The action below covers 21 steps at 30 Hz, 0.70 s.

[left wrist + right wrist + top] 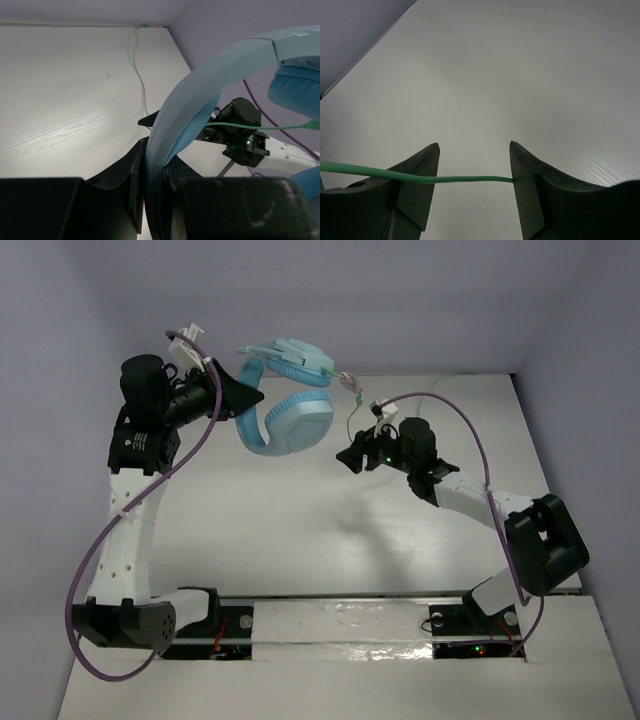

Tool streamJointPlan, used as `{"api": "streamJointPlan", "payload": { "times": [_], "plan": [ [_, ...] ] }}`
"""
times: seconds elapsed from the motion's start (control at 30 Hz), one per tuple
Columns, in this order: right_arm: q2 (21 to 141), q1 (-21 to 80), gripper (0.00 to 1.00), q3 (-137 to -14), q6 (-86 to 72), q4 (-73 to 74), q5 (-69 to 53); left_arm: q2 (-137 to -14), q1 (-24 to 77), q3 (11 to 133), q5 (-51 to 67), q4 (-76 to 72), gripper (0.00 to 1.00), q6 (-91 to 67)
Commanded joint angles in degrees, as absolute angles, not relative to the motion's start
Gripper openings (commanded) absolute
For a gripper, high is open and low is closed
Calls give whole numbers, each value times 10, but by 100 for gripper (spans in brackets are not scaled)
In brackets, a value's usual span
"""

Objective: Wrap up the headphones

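The white wood-grain table fills the middle of the top view, with pale purple walls behind it; the left arm rises up the left of the frame and the right arm reaches in from the lower right, each with thick purple robot cables looping alongside.

The light blue over-ear headphones hang in the air at upper centre of the top view, off the table; one padded oval earcup faces the camera, the other sits above it and is partly hidden. In the left wrist view the curved headband sweeps up from the bottom edge and both earcups are cut off at the right.

The left gripper is clamped on the headband, its black fingers tight against either side.

The right gripper stands just right of the lower earcup, jaws well apart and gripping nothing; the thin pale green cable runs across the gap, over one finger to the other's inner face, its end hidden there. Its far length trails to the table's back edge.
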State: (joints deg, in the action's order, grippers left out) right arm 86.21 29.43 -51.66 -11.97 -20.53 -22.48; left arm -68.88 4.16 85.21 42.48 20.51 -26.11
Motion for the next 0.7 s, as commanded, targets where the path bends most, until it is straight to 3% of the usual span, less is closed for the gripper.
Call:
{"api": "streamJointPlan", "payload": {
  "times": [0.0,0.17,0.57,0.63,0.67],
  "plan": [
    [884,294,64,-527,-127,-289,-216,-660,46,857,475,131,0,-316],
    [896,294,66,-543,-109,-281,-213,-645,46,874,482,130,0,-335],
    [981,294,69,-533,-163,-358,-276,-648,46,870,515,-36,0,-529],
    [987,294,65,-530,-181,-373,-299,-645,46,860,509,-68,0,-547],
    [990,294,58,-524,-188,-384,-302,-643,46,854,489,-71,0,-555]
  ]
}}
